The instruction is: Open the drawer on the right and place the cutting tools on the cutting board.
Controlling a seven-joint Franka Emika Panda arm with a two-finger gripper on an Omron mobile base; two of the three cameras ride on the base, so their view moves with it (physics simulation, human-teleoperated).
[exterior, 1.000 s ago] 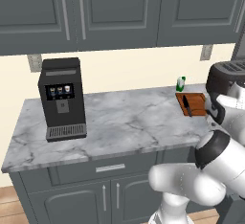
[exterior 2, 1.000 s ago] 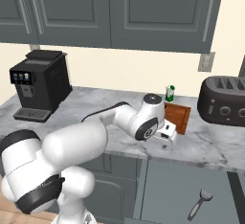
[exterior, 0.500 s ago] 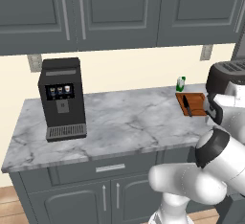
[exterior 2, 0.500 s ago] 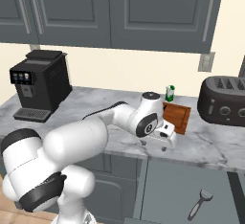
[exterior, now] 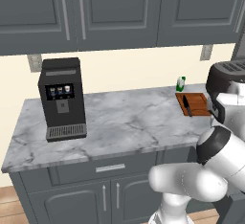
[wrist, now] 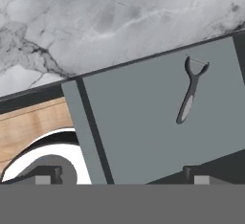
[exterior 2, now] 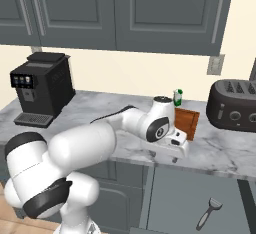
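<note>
Drawer [exterior 2: 200, 198] stands pulled out below the marble counter [exterior: 119, 117], and the dark grey peeler [wrist: 190, 90] lies on its plain grey floor, forked head toward the counter edge. Up top, the black knife [exterior: 186, 107] rests on the cutting board [exterior: 196, 102] beside the toaster [exterior 2: 235, 105]. Gripper [exterior 2: 163, 156] hovers over the drawer, jaws spread wide, holding nothing.
</note>
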